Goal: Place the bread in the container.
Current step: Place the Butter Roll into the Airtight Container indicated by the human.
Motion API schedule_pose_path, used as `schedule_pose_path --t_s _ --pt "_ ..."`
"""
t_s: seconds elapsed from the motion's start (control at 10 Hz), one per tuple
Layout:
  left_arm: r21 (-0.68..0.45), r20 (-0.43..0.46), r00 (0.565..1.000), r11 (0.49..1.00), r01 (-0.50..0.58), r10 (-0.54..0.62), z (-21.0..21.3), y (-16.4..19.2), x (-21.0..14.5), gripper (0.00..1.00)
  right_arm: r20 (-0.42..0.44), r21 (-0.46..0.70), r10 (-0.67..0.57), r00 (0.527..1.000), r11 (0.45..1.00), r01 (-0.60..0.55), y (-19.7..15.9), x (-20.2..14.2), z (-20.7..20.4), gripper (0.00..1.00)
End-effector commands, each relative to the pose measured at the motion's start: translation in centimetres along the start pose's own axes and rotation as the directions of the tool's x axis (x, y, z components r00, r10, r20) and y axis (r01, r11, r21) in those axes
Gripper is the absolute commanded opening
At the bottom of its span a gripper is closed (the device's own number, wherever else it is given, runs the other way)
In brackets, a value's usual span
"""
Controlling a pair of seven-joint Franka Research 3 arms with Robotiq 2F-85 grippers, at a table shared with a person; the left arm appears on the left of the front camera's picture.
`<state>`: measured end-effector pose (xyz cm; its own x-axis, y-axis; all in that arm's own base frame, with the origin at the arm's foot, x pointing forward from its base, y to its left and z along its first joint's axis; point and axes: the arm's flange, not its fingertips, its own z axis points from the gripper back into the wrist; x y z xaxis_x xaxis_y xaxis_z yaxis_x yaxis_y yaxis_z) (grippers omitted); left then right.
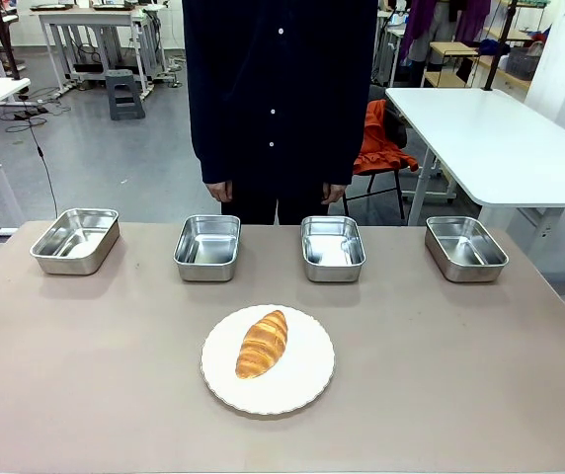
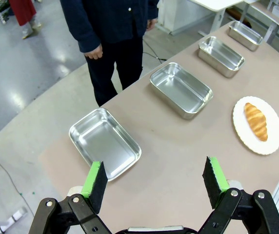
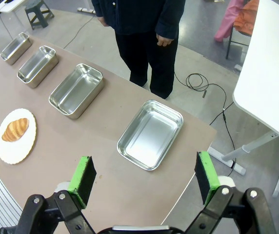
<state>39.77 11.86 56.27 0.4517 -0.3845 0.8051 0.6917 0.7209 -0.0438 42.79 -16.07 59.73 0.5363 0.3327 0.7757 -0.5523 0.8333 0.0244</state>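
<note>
The bread (image 1: 263, 343), a golden-brown ridged roll, lies on a round white plate (image 1: 307, 390) in the middle of the table. Behind it several shiny steel containers stand in a row, all with nothing in them: far left (image 1: 75, 240), inner left (image 1: 207, 247), inner right (image 1: 332, 248), far right (image 1: 465, 248). My left gripper (image 2: 154, 170) hangs open high over the table's left end, near the far-left container (image 2: 103, 141), with the bread (image 2: 255, 121) off to its right. My right gripper (image 3: 143, 165) is open above the far-right container (image 3: 151, 134); the bread (image 3: 15, 129) lies far to its left.
A person in dark clothes stands at the far edge, with both hands (image 1: 220, 191) hanging at the sides, away from the table. A white table (image 1: 500, 138) and an orange-draped chair (image 1: 381, 143) stand behind on the right. Bare brown tabletop (image 1: 460, 375) surrounds the plate.
</note>
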Motion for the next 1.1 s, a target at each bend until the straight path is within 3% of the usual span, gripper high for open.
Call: schedule_pose_path --t_s 0.0,1.0 --pt "0.002 0.003 1.0 1.0 0.003 -0.003 0.1 -0.06 0.01 1.0 0.017 0.013 -0.001 1.0 1.0 0.001 0.01 -0.09 -0.06 1.0" --pt "0.002 0.003 1.0 1.0 0.003 -0.003 0.1 -0.06 0.01 1.0 0.017 0.013 -0.001 1.0 1.0 0.001 0.01 -0.09 -0.06 1.0"
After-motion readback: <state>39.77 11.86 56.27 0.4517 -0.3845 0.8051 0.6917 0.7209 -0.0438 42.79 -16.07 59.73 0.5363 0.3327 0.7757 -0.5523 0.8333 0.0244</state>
